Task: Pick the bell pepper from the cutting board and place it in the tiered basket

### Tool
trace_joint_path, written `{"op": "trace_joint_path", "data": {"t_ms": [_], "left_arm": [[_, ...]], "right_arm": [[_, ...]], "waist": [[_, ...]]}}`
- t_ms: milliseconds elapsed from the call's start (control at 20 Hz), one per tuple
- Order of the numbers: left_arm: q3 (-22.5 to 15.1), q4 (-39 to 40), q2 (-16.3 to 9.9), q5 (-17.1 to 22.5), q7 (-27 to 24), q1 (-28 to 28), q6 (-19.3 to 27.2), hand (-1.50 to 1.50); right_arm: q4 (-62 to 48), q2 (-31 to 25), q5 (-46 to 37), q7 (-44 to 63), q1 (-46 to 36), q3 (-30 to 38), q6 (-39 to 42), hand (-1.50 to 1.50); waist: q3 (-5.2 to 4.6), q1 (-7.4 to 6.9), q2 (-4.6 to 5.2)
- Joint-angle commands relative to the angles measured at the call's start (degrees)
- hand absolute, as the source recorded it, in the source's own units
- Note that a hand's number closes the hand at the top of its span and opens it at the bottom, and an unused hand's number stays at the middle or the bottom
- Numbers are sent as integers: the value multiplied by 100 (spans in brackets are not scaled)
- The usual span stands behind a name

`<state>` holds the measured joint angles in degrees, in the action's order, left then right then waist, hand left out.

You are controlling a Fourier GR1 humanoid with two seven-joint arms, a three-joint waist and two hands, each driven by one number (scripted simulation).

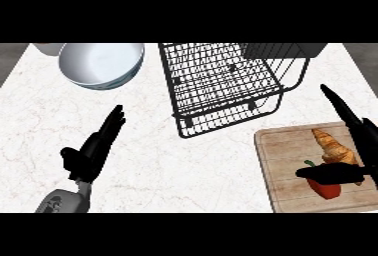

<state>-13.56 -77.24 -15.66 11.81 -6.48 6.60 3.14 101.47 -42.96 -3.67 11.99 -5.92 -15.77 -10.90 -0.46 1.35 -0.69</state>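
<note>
Bell pepper [325,189], red with a green stem, lies on the cutting board [289,165] at the lower right of the surface [184,165], in the board's near half. Right hand [341,171] is over it: thumb stretches leftward across the pepper's top, near the stem, while the fingers run long and straight up past the board's far right edge. Thumb touches or nearly touches the pepper; no closure round it is visible, so the hand reads as spread apart, not clamped. Whether the palm rests on the pepper cannot be told, since the hand hides that part. A croissant [333,146], golden brown, lies on the same board just beyond the pepper, its near end partly under the right hand. Board is pale wood with a darker rim, set square to the surface's edge. Tiered basket [221,90], black wire, stands at the centre far side of the surface, to the left of the board and beyond it, well apart from the pepper; its near corner tilts toward the viewer. A white bowl [101,64] with a bluish rim sits at the far left, beside the basket but not touching it. Left hand [92,152] shows at the lower left, above bare marble, fingers straight and together pointing up-right, holding nothing, grey forearm entering from the lower edge.
</note>
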Motion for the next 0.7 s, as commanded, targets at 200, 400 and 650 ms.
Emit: {"op": "trace_joint_path", "data": {"t_ms": [200,400,650], "left_arm": [[72,89,-10,8,-55,9,-26,0],[-22,-135,98,21,149,39,-18,0],[-43,105,202,-213,-85,63,-38,0]], "right_arm": [[1110,-2302,-656,2109,-120,-457,2013,-150],[2322,-2366,-347,3606,-129,-803,2633,-150],[3199,-2183,288,5179,-428,-637,3141,-150]], "waist": [[-21,25,0],[14,-39,14],[33,-124,62]]}}
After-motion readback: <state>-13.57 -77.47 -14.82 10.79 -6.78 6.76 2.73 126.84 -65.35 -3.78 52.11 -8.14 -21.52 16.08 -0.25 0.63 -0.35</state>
